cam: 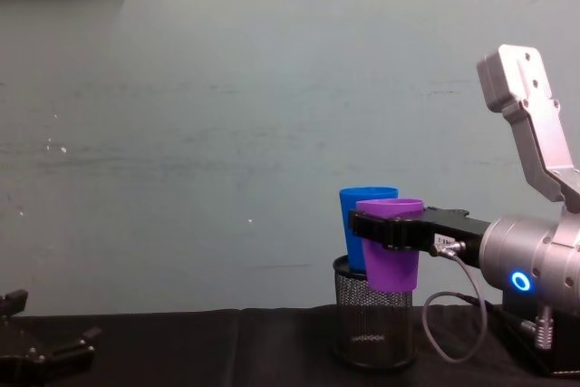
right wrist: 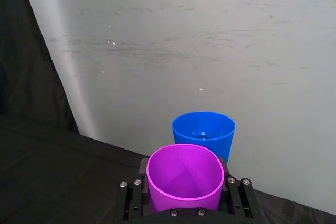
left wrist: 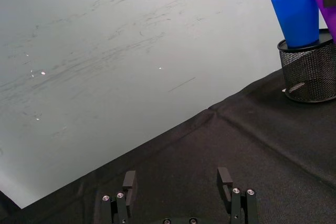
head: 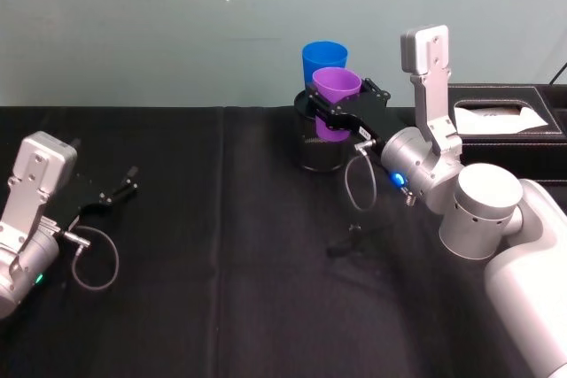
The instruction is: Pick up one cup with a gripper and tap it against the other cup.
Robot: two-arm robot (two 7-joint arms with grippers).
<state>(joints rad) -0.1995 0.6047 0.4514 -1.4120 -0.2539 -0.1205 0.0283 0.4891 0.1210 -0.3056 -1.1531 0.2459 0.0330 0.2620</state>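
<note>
Right end effector (head: 341, 104), extended forward, clamps purple cup (head: 337, 84) beside blue cup (head: 323, 57).

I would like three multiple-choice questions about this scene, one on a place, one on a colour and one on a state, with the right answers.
1. Where does the blue cup stand?
A. on a plate
B. on the mesh pen holder
C. on a shelf

2. Which colour is the cup held by the right gripper?
A. purple
B. green
C. blue

3. How is the left gripper?
A. shut on a cup
B. open, holding nothing
C. shut on a pen

Answers:
1 B: its base sits on the upturned holder.
2 A: the jaws clamp the purple cup.
3 B: a bare gap lies between its fingers.
</note>
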